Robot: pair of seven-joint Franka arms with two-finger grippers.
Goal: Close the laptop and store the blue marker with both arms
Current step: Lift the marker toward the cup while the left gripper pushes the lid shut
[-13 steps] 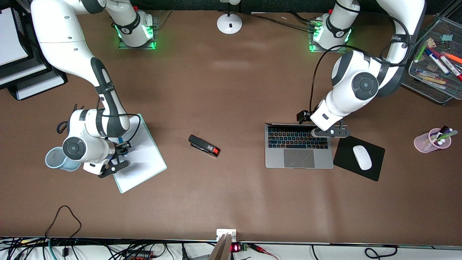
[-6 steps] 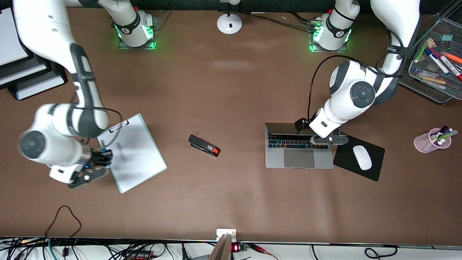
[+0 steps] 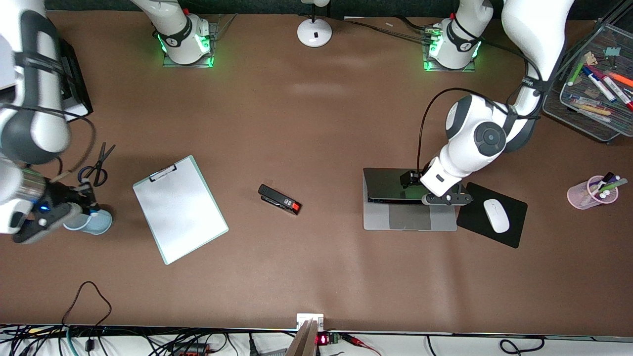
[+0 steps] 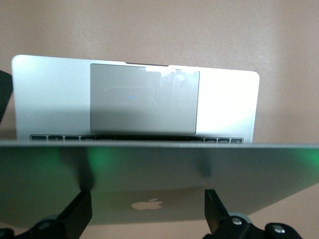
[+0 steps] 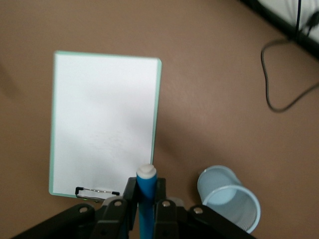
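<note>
The right tool (image 5: 144, 211) gripped the blue marker (image 5: 146, 199) above the light-blue mesh cup (image 5: 229, 198). The left tool (image 4: 149, 219), fingers spread, pressed the laptop (image 4: 149, 196) lid, half-lowered.

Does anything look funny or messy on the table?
Nothing is spilled or broken. The laptop just looks odd because its lid is half shut, tipped low over the keys, with the left pincer over it. The right pincer holds the blue marker up beside the light blue mesh cup.

Bare table separates clipboard (image 3: 180, 209), stapler (image 3: 279, 199) and laptop (image 3: 409, 217)
</note>
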